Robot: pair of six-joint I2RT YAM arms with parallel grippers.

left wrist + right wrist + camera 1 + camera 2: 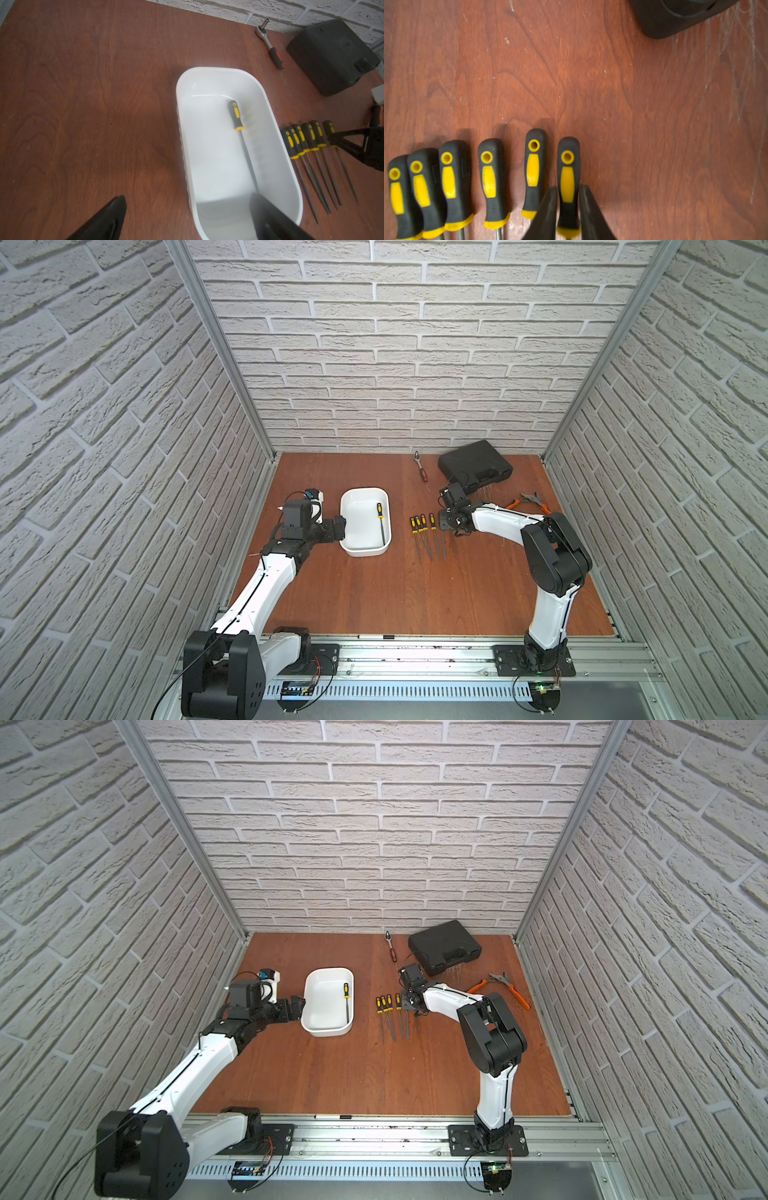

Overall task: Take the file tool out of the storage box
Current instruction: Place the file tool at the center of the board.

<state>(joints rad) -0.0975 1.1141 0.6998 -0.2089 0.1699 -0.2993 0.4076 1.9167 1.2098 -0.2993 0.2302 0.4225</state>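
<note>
The file tool [381,526] lies in the storage box [365,551], left of frame centre, my left jaws spread at its rim. My right jaws flank a handle [568,180] on the desk [612,93]; pinching or not, I cannot tell. I'd best rise straight, sparing neighbouring files [488,182].

one file [235,115] in the one white box [214,69], six files [489,180] in a row on the table [374,593], one black case [473,466], one ratchet [419,466].

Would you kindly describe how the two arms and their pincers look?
Both the left arm and right arm have white shells, bulky black joints and a thin black cable along each white link. The left pincer and right pincer are black, with tapering, wedge-shaped fingers.
</note>
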